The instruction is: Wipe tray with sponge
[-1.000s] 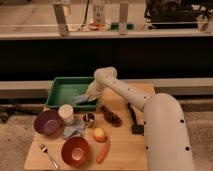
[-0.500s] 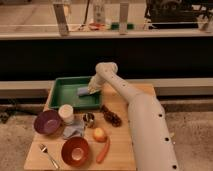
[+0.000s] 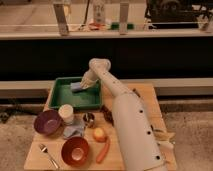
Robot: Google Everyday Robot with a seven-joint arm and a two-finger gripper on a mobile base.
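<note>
In the camera view, the white arm [image 3: 127, 115] is stretching from 5 o'clock up across the wooden table [image 3: 151, 102], bending at its elbow and dipping toward 8 o'clock into the green tray [image 3: 75, 100]. The gripper [image 3: 86, 82] is sitting over the tray's 12 o'clock part, touching the pale-blue sponge [image 3: 76, 87], which is lying inside the tray. The claw is clenched.

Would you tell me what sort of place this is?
Probably a robotics test area: a wooden table holding bowls near a railing, with the end effector at the sponge inside the green tray.
</note>
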